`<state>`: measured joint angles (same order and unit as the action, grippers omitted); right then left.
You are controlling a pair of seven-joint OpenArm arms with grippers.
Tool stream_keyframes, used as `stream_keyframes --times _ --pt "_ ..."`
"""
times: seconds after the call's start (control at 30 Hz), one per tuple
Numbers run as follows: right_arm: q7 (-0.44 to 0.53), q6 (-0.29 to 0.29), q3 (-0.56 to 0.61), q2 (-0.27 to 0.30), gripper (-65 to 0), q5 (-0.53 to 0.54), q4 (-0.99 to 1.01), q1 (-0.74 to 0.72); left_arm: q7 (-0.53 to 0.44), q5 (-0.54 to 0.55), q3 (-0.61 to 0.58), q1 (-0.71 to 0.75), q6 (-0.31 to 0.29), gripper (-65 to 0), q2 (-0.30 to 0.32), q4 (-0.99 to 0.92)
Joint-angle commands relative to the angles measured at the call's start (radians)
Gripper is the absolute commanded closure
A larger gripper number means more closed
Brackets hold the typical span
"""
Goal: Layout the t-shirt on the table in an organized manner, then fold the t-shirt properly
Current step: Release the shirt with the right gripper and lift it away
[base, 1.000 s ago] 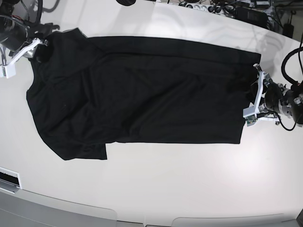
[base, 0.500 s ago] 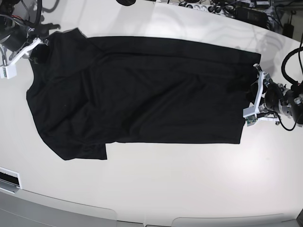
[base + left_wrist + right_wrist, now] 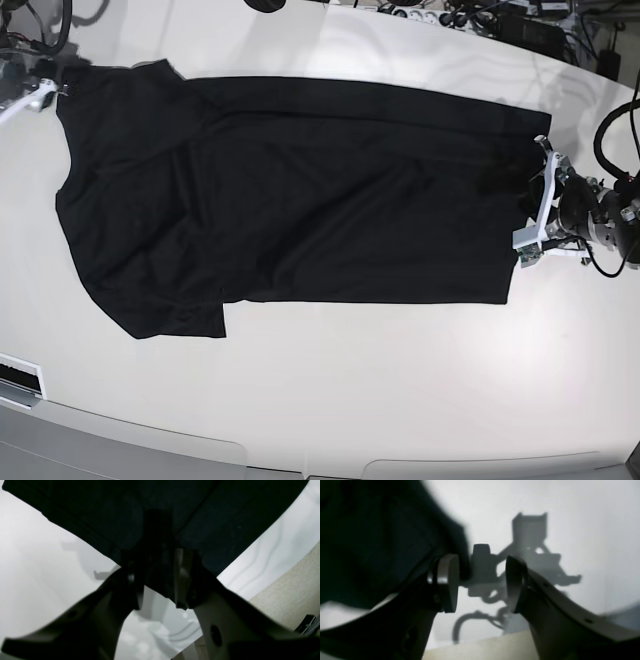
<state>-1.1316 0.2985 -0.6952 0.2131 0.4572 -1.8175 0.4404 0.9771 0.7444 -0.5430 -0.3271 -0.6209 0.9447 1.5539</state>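
The black t-shirt (image 3: 300, 200) lies spread lengthwise across the white table (image 3: 350, 380), with one sleeve at the near left. At the shirt's right end my left gripper (image 3: 528, 195) hovers part open above the hem. In the left wrist view, black t-shirt cloth (image 3: 160, 530) shows below, between the left gripper's (image 3: 157, 585) two fingers. My right gripper (image 3: 40, 92) sits off the shirt's far left corner. In the right wrist view the right gripper (image 3: 482, 582) is open with only table (image 3: 570, 517) between its pads, and the t-shirt (image 3: 370, 542) lies just to its left.
Cables and power strips (image 3: 470, 15) crowd the table's far edge. A small white box (image 3: 20, 380) sits at the near left edge. Bare tabletop stretches along the front. A beige surface (image 3: 295, 585) shows past the table's edge in the left wrist view.
My right gripper has let go of the shirt's far left corner and pulled back to the left. That corner now lies on the table. The left arm has not moved.
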Motion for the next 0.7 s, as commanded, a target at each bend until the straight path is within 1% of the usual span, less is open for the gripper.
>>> stream_keyframes --times 0.0,0.07,0.1,0.17,0.23,0.3,0.37,0.43,0.57,0.67 --pt "0.012 -0.005 -0.008 0.017 -31.6 0.000 -0.027 0.000 -0.003 0.009 0.012 -0.019 0.000 -21.1 0.019 0.008" --pt "0.005 -0.002 -0.008 0.017 -31.6 0.027 -0.056 0.000 -0.004 0.009 0.012 -0.019 0.000 -21.1 0.019 0.008" --pt "-0.006 0.013 -0.008 0.016 -31.6 0.051 -0.072 0.000 -0.004 0.009 0.012 -0.019 0.000 -21.1 0.019 0.008" --pt "-0.028 0.047 -0.008 0.011 -31.6 0.133 -0.088 0.000 -0.003 0.009 0.012 -0.019 0.000 -21.1 0.019 0.008" --pt "-0.032 0.064 -0.008 -0.009 -31.7 0.191 -0.084 0.000 -0.003 0.009 0.012 -0.019 0.000 -21.1 0.019 0.008" --pt "-0.015 0.064 -0.008 -0.045 -31.7 0.198 -0.064 0.000 -0.003 0.017 0.012 -0.019 0.000 -21.1 0.019 0.008" --pt "0.033 0.069 -0.008 -0.081 -31.7 0.198 -0.019 0.000 -0.004 0.033 0.012 -0.019 0.000 -21.1 0.019 0.008" --pt "0.069 0.066 -0.008 -0.100 -31.7 0.198 0.043 -0.003 -0.004 0.043 0.012 -0.019 0.000 -21.1 0.019 0.008" --pt "0.123 0.055 -0.015 -0.102 -31.7 0.201 0.131 -0.003 0.005 0.039 0.012 -0.019 -0.001 -21.1 0.020 0.008" --pt "0.127 0.048 -0.043 -0.102 -31.7 0.209 0.155 -0.007 0.011 0.040 0.012 -0.019 0.000 -21.1 0.019 0.008"
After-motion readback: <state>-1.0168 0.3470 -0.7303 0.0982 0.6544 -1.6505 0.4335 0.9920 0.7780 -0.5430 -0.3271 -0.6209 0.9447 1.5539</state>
